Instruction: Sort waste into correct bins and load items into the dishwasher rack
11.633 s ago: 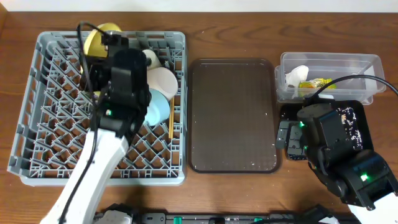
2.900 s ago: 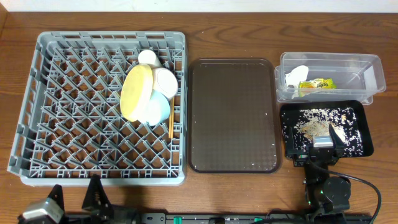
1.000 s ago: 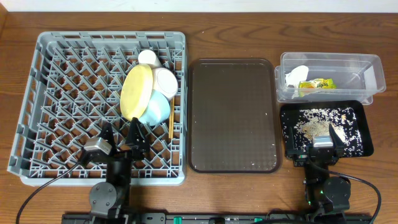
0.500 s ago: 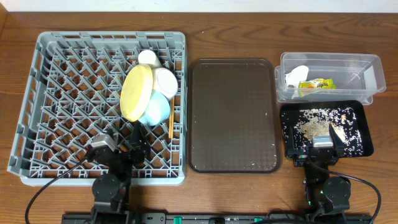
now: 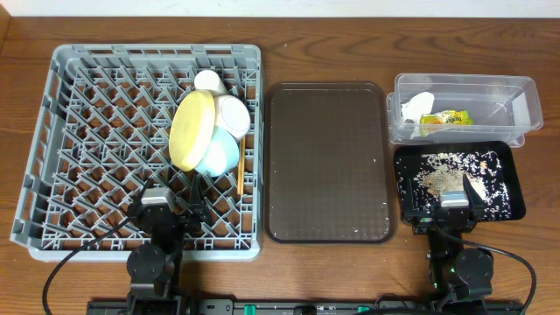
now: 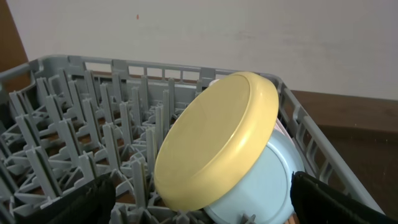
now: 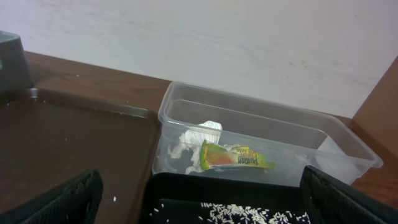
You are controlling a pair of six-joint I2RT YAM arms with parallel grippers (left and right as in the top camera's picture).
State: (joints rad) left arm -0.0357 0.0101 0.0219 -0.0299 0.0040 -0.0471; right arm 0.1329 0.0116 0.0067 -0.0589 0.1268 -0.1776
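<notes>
The grey dishwasher rack (image 5: 87, 149) holds the yellow plate (image 5: 192, 129) leaning on the light blue bowl (image 5: 220, 153), with the cream cup (image 5: 208, 80), small white bowl (image 5: 234, 114) and chopsticks (image 5: 240, 173) alongside. My left gripper (image 5: 168, 203) stands open and empty low at the rack's front, facing the plate (image 6: 217, 140) and bowl (image 6: 270, 186). My right gripper (image 5: 442, 199) is open and empty at the front edge of the black tray (image 5: 514, 206), which holds crumbs (image 5: 442, 179). The clear tub (image 7: 186, 99) contains the wrapper (image 7: 236, 157) and tissue (image 7: 199, 135).
A large brown serving tray (image 5: 328, 162) with a few specks lies between the rack and the bins. Wooden table (image 5: 350, 44) shows behind everything, and a pale wall (image 7: 249, 43) stands beyond the table.
Over the last second my left gripper has shifted slightly right along the rack's front edge, after swinging in from the front-left. The right arm, dishes and waste have not moved.
</notes>
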